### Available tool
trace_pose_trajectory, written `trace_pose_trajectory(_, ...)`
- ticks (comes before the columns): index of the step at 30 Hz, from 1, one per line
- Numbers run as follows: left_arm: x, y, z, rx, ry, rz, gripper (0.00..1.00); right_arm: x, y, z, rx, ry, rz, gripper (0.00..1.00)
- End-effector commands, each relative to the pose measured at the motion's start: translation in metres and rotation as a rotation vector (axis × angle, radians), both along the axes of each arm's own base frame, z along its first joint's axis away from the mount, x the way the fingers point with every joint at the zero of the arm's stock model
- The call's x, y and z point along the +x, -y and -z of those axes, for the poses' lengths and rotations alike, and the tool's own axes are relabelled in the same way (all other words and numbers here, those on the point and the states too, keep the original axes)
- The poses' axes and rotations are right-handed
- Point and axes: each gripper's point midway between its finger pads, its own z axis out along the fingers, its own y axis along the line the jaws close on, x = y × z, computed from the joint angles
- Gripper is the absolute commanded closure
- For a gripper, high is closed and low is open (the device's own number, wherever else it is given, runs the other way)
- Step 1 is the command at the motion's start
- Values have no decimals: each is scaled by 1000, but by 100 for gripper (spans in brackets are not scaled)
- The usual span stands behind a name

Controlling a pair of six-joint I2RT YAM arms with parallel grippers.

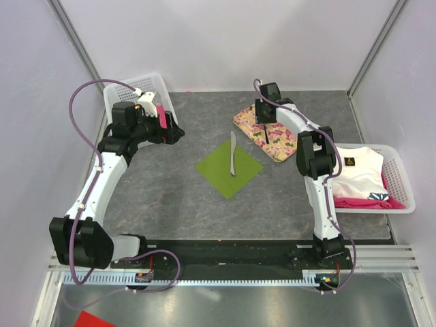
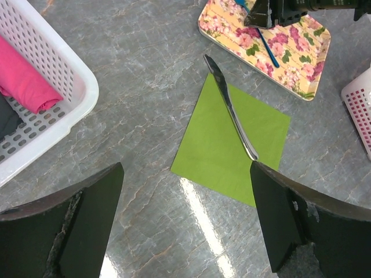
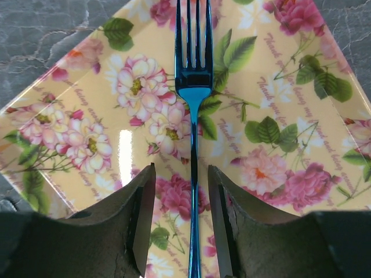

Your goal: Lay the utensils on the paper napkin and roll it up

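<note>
Right gripper (image 3: 181, 174) is low over the tray (image 1: 283, 150), straddling the fork (image 3: 194, 116). Jaws are half-closed with a gap on each side of the handle, so nothing is grasped yet. Left gripper (image 2: 186, 174) is spread wide and empty, parked above the table near the basket (image 2: 69, 75). The knife (image 1: 232, 155) lies on the napkin (image 1: 225, 178), well apart from the tray.

Risks as I see them:
- The fork handle is thin and lies flat on a glossy tray. If your fingertips aren't low enough, they'll close over it or kick it sideways.
- The pinch sits on the handle, well back from the tines. The head end may droop or swing once you lift.
- The tray is loose on the table, so pushing down could shift it.
- The napkin is light. A fork landing at an angle could drag it or knock the knife.
- The knife's broader end pokes past the napkin's far corner onto the table. It'll likely stick out of the roll if nobody nudges it.

Orientation:
- Fork: the tines point away from the wrist camera and the handle runs back between the fingers. Its long axis is square to the closing direction, which is good.
- Knife: its long axis runs far-to-near across the napkin, roughly on the diagonal. Lay the fork parallel beside it, both within 1 roll width.
</note>
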Motion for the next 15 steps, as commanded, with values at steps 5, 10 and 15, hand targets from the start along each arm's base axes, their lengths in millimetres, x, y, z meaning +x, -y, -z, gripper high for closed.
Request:
trace_pose_trajectory(5, 8, -5, 5, 12, 10, -29, 0, 23, 7, -2, 12, 80, 81, 52)
trace_pose_trajectory(10, 11, -9, 10, 29, 2, -47, 0, 19, 9, 8, 6, 60, 91, 62)
trace_pose_trajectory(15, 13, -9, 8, 30, 5, -55, 0, 11, 5, 12, 24, 37, 67, 73)
